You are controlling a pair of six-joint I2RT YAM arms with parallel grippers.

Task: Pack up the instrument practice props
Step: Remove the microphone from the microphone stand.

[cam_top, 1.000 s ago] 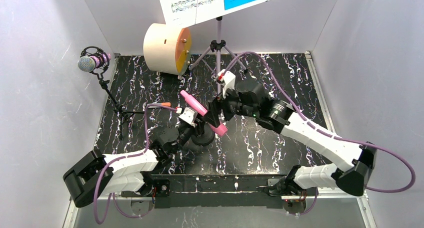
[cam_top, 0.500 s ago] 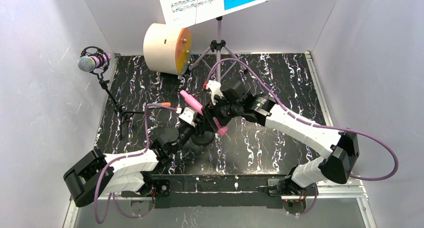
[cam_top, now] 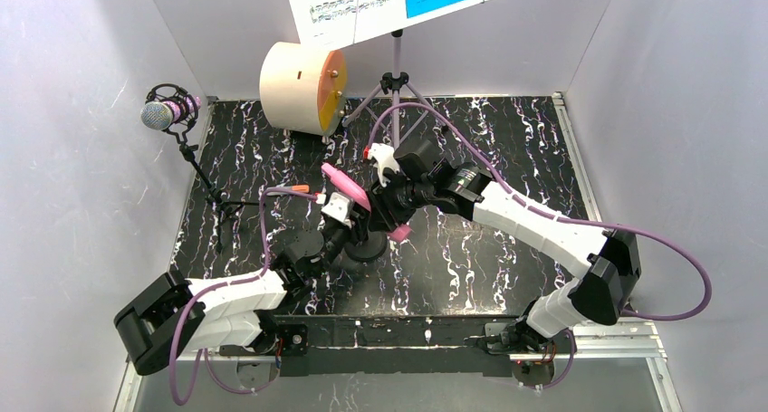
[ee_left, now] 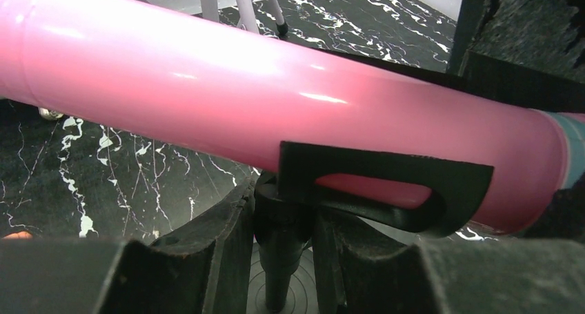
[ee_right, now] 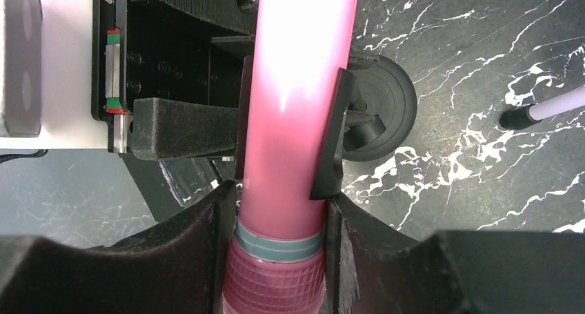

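The pink microphone [cam_top: 349, 186] lies tilted in the black clip [ee_left: 386, 186] of a short black mic stand with a round base [ee_right: 383, 100]. My left gripper [cam_top: 347, 229] is shut on the stand's stem [ee_left: 283, 259] just under the clip. My right gripper [cam_top: 391, 215] is shut on the pink microphone [ee_right: 296, 86] just above its mesh head [ee_right: 276, 286]. The glittery purple microphone [cam_top: 163, 113] sits on its thin black tripod [cam_top: 213, 195] at far left. The lilac music rack's legs [cam_top: 394, 95] stand at the back, with blue and white pages [cam_top: 380, 4] on top.
A cream drum with an orange face [cam_top: 299, 86] stands at the back left of the rack. A small orange marker [cam_top: 297, 191] lies on the black marbled table [cam_top: 507, 158] left of my left gripper. A lilac rack leg [ee_right: 552, 107] reaches toward my right wrist.
My right arm has lowered and its gripper has come in around the pink microphone's head end. The microphone has shifted slightly up and left. My left arm has stayed put.
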